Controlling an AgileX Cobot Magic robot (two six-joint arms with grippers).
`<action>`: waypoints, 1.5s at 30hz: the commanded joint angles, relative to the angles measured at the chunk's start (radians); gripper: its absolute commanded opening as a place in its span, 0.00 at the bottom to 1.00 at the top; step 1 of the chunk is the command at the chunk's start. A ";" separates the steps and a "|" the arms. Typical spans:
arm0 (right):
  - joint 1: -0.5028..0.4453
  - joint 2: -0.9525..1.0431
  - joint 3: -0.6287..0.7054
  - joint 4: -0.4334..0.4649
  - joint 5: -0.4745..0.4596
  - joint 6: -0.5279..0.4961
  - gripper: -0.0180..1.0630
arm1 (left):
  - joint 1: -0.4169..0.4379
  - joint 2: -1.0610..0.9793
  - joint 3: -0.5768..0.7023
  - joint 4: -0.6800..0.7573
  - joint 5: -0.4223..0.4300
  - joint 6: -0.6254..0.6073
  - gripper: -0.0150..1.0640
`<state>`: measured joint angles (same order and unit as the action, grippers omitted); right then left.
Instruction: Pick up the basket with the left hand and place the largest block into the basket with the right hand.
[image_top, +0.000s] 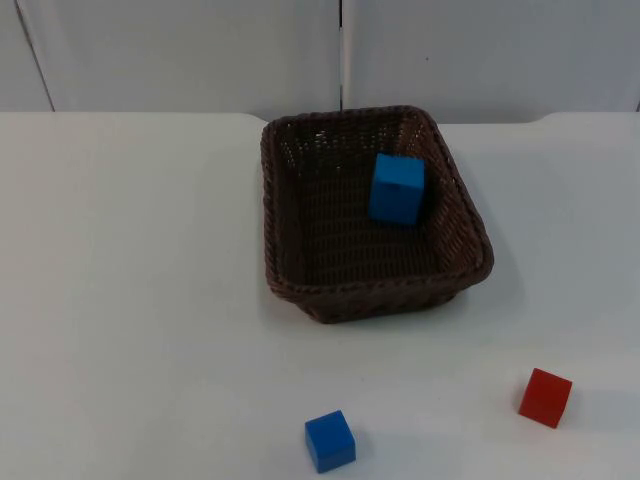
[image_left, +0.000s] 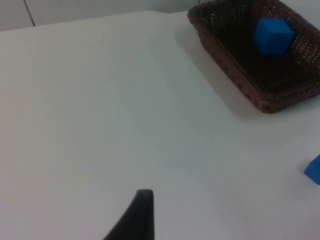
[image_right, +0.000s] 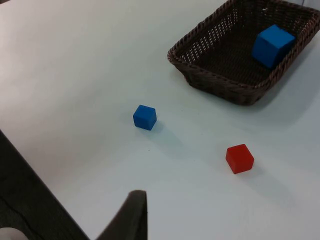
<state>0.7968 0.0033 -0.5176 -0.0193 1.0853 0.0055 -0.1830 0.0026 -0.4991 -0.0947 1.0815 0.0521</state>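
A white table top (image_top: 140, 280) is seen spread across the whole scene, smooth and matt, evenly lit with only soft shadows cast on it. At its far edge it is met by a grey partition wall (image_top: 180, 55), divided by narrow vertical seams. A dark surface (image_right: 30, 200) is glimpsed beyond the table's near edge in the right wrist view, possibly the floor.

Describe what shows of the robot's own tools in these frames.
Little: a black, tapered fingertip of the left tool over the white table, and a matching dark, matte fingertip of the right tool. Both taper to rounded tips and carry no markings.
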 joint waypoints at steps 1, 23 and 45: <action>0.003 -0.003 0.003 -0.001 -0.007 0.004 0.99 | 0.037 -0.003 0.004 0.003 -0.008 -0.005 0.99; -0.079 -0.003 0.003 -0.001 -0.007 0.004 0.99 | 0.202 -0.003 0.004 0.004 -0.008 -0.005 0.99; -0.553 -0.003 0.003 0.002 -0.007 0.004 0.99 | 0.202 -0.003 0.004 0.004 -0.008 -0.005 0.99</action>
<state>0.2681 0.0033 -0.5176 -0.0193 1.0835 0.0075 0.0154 0.0026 -0.4991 -0.0928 1.0815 0.0521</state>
